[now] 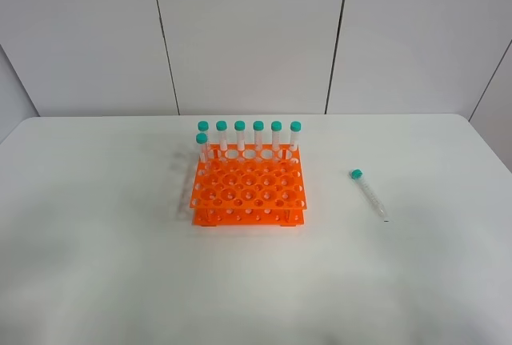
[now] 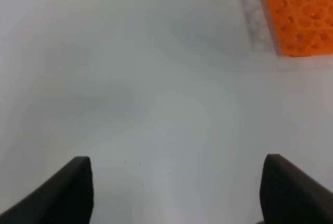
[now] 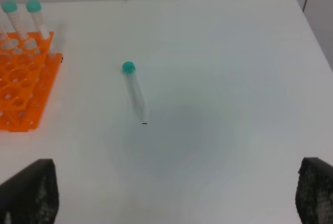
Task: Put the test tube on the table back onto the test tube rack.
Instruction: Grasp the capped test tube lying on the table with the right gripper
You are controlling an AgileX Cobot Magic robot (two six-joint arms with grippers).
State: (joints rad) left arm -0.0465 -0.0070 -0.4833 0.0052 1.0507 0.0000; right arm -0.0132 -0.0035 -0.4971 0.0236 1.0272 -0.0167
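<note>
The test tube (image 1: 370, 194) lies flat on the white table (image 1: 96, 265), right of the orange test tube rack (image 1: 249, 193), its teal cap toward the back. It also shows in the right wrist view (image 3: 134, 91), ahead of my open right gripper (image 3: 177, 195), which is well short of it. The rack holds several upright teal-capped tubes (image 1: 249, 137) along its back row and left side. My left gripper (image 2: 174, 193) is open and empty over bare table, with a corner of the rack (image 2: 299, 13) ahead of it. Neither gripper appears in the exterior high view.
Grey wall panels (image 1: 248, 33) stand behind the table's far edge. The table's right rear corner (image 3: 291, 0) shows in the right wrist view. Most rack holes are unfilled.
</note>
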